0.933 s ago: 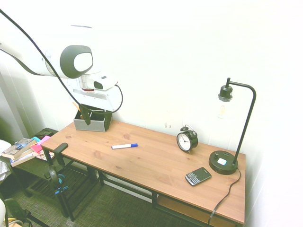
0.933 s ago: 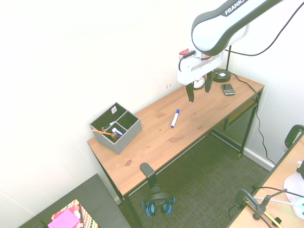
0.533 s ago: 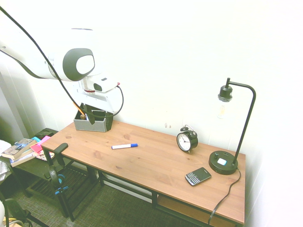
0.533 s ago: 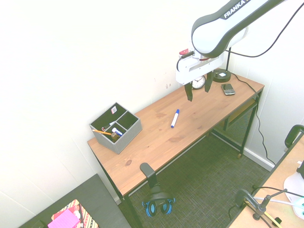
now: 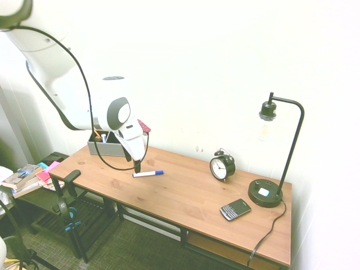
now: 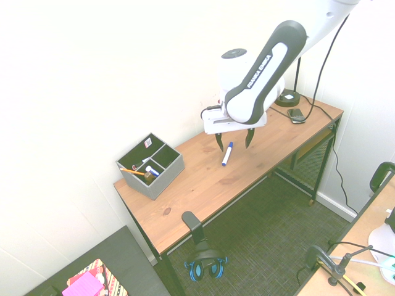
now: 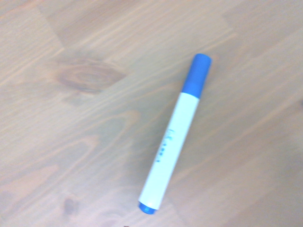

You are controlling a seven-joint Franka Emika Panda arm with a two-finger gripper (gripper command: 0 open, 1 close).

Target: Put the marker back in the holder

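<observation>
My pincer point(image 6: 234, 140) is spread wide over the marker point(image 6: 228, 154) lying flat on the counter point(image 6: 197, 189), and if I descend off-centre, one finger could knock that round barrel rolling away.

Robot arm point(image 6: 265, 77) cut off by the picture's edge, marker print point(image 7: 165, 144) too blurred to read

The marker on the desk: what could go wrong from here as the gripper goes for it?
The open gripper is above the slim marker, which lies loose on the desk; a slightly off-centre descent might nudge or roll it.

The fingers could press into the desktop, since the marker lies flat on it.

Later, the holder may prove awkward: an orange pencil and a blue-capped marker already occupy it.
</observation>
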